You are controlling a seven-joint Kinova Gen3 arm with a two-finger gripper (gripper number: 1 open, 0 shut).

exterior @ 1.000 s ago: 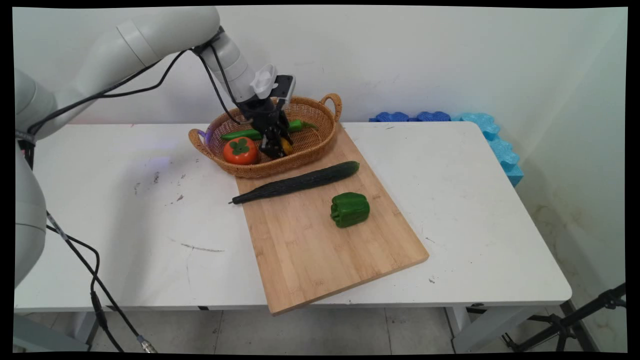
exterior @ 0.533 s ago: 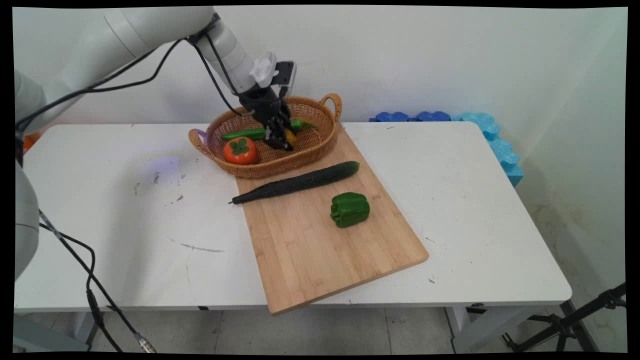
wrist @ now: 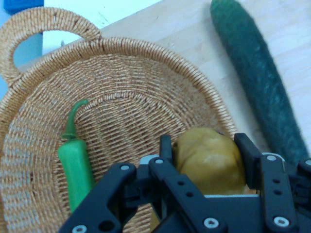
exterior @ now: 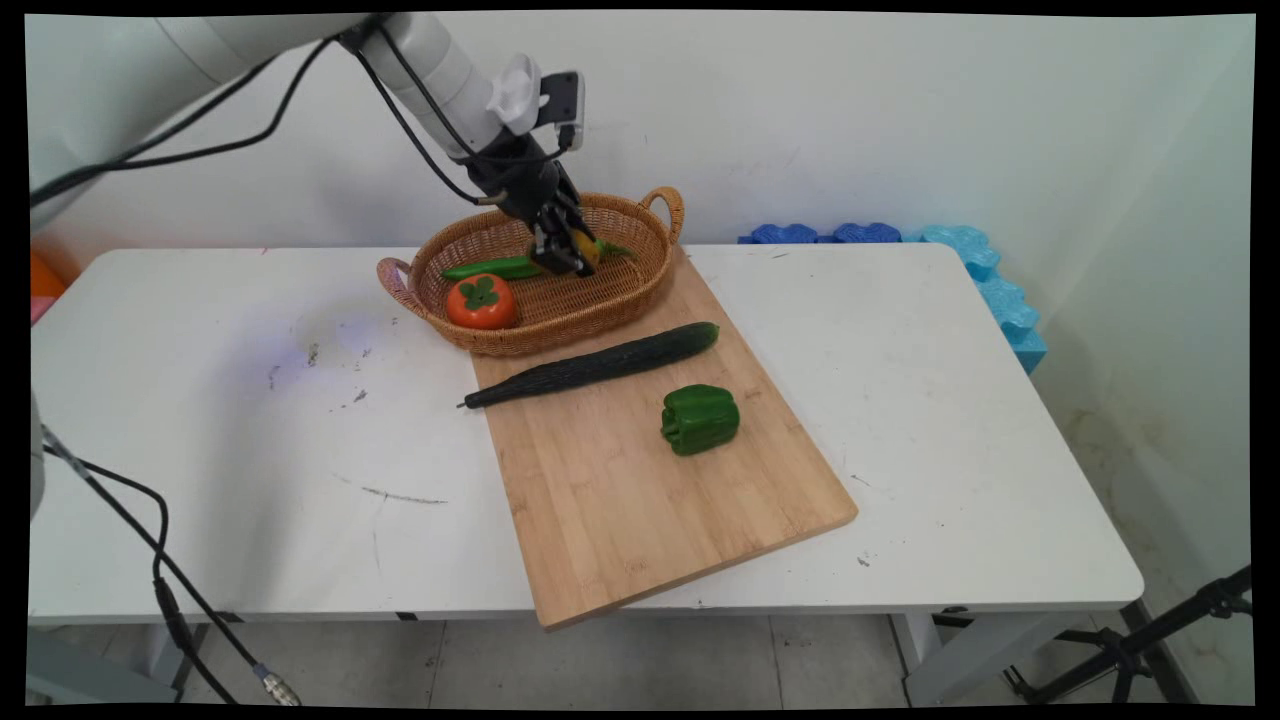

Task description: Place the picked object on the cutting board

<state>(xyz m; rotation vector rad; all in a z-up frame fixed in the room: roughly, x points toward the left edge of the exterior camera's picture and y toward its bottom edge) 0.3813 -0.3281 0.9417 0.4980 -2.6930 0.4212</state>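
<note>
The black gripper (exterior: pixel 574 256) is closed on a rounded yellow vegetable (exterior: pixel 585 249), one finger on either side of it, over the right-hand part of a wicker basket (exterior: pixel 640 292) at the far end of a bamboo cutting board (exterior: pixel 640 500). A green chili (exterior: pixel 490 268) and a persimmon (exterior: pixel 481 301) lie in the basket. On the board, a cucumber (exterior: pixel 600 364) lies just outside the rim, with a green bell pepper (exterior: pixel 700 419) nearer the camera.

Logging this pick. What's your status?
Gripper shut on yellow fruit, above basket. Chili and persimmon inside. Nothing blocking.
</note>
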